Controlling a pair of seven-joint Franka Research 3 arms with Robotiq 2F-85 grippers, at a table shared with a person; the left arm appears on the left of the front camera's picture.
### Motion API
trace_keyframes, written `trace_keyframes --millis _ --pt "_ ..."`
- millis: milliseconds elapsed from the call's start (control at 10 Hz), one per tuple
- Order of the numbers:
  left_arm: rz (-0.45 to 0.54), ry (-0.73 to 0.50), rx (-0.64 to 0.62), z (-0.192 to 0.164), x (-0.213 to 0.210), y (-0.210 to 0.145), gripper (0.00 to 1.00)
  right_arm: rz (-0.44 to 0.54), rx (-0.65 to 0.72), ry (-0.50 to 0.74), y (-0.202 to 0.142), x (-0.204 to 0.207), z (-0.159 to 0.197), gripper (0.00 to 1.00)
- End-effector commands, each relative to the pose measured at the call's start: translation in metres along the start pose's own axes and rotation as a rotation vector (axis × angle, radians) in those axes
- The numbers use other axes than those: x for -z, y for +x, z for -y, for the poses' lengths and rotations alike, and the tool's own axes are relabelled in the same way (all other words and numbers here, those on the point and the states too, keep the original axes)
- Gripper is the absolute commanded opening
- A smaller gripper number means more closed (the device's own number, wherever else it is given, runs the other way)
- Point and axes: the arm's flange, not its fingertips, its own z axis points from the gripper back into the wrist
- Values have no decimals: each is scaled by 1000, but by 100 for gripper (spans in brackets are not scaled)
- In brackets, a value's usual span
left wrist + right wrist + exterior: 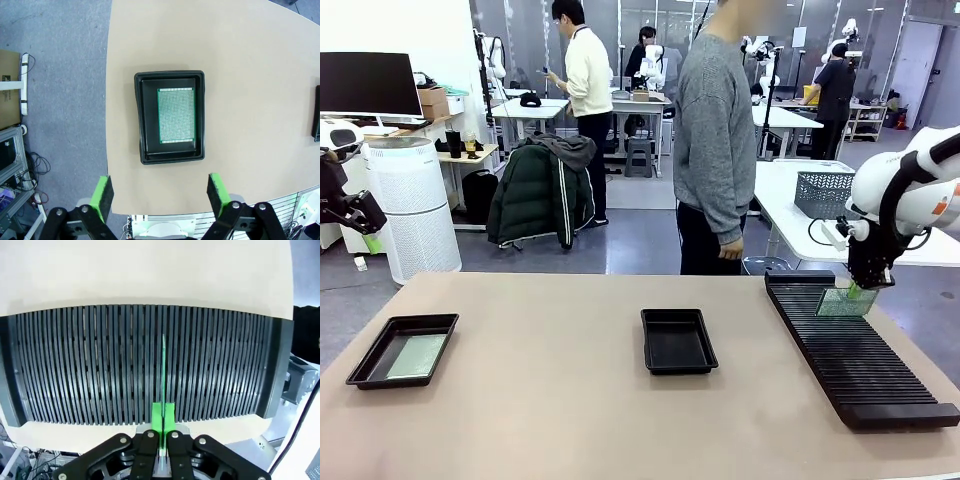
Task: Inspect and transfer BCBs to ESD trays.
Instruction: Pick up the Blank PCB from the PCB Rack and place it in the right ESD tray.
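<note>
One BCB (417, 356) lies flat in the black ESD tray (365, 369) at the table's left; from above, the left wrist view shows that BCB (176, 115) inside its tray (148, 150). My left gripper (161, 194) hovers high over it, open, with nothing between the pads. A second ESD tray (678, 341) sits bare at the table's middle. My right gripper (861, 289) is shut on another BCB (845, 301), held upright over the middle of the slotted rack (855, 365). Edge-on, this BCB (163, 375) stands above the rack (75, 365) in my right gripper (162, 419).
A person in a grey sweater (717, 140) stands at the far side of the table. A grey mesh basket (823, 194) sits on a white table behind the rack. A white air purifier (412, 205) stands left, beside my left arm (345, 205).
</note>
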Motion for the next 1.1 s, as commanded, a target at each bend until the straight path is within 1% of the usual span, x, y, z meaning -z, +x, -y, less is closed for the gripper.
trace_keyframes --millis 0,100,300,500,900,1000 --pt "1 0 5 -1 1 0 100 10 61 27 8 -35 -5 2" --pt "1 0 5 -1 1 0 100 -2 91 47 13 -54 -8 2" --pt "1 0 5 -1 1 0 100 -24 107 89 25 -95 -12 2" --pt "1 0 5 -1 1 0 100 -24 113 95 32 -133 -13 2" --pt "1 0 5 -1 1 0 100 0 116 107 42 -186 -13 2" --pt "1 0 5 -1 1 0 100 -5 126 112 42 -193 -13 2"
